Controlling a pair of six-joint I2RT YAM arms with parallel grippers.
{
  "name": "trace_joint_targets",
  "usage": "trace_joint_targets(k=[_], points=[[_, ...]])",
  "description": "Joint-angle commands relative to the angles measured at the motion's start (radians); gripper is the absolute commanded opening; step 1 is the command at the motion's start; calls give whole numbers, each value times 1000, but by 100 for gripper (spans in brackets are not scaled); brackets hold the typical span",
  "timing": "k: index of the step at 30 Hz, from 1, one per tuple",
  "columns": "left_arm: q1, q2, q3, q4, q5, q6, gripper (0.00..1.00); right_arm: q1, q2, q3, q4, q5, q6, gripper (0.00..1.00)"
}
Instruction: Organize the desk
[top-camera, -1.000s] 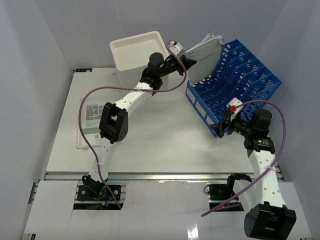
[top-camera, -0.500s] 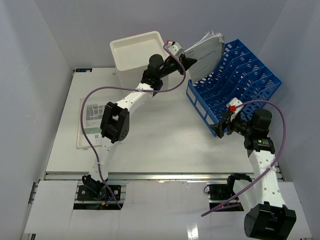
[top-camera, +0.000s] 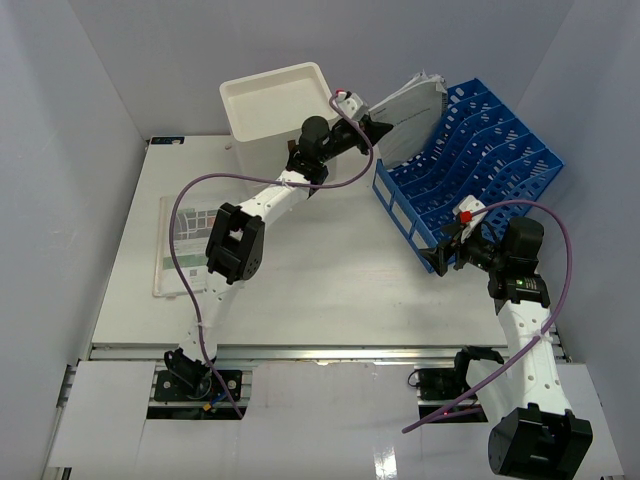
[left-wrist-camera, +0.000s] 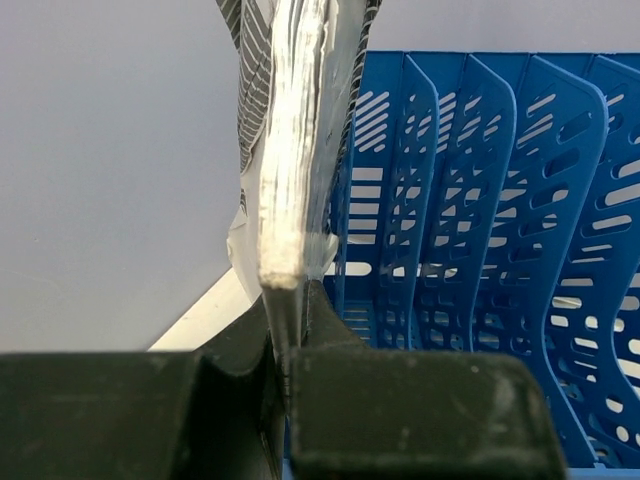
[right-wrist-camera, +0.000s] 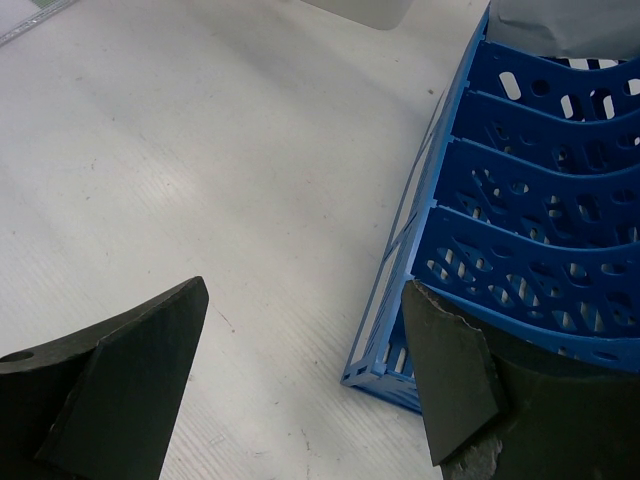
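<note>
Left gripper pinches one edge of the sleeved paper stack over the blue file rack at far right of the desk (light, floppy, slick, so I grip the edge firmly); my right gripper is wide, empty.

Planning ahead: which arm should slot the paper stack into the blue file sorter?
Left. The left tool is shut on the paper stack at the blue file sorter's far end; the right tool is open by its near corner.

Plastic rack, seemingly glossy-wrapped papers, matt desk.
</note>
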Motion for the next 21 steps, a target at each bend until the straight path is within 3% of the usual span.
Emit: trace_joint_targets(k=[1, 3, 5, 7, 12, 13, 20, 21], points=[[-6, -27, -18, -54, -3, 53, 29, -5, -13, -7, 32, -23, 8, 85], [-10, -34, -11, -89, -10, 68, 53, -5, -11, -7, 32, -25, 8, 85], [-20, -31, 25, -122, -14, 86, 68, -5, -10, -7, 32, -26, 9, 85], [-27, -23, 58, -165, -10, 104, 73, -5, -8, -9, 34, -27, 11, 85], [-51, -10, 124, -187, -24, 130, 72, -5, -7, -12, 38, -25, 11, 85], [-55, -14, 123, -179, -37, 130, 68, -5, -7, -13, 38, -25, 11, 85], [-64, -28, 178, -185, -102, 203, 0, -5, -12, -13, 38, -30, 13, 85], [-65, -25, 197, -195, -108, 222, 0, -5, -12, -13, 39, -31, 13, 85]])
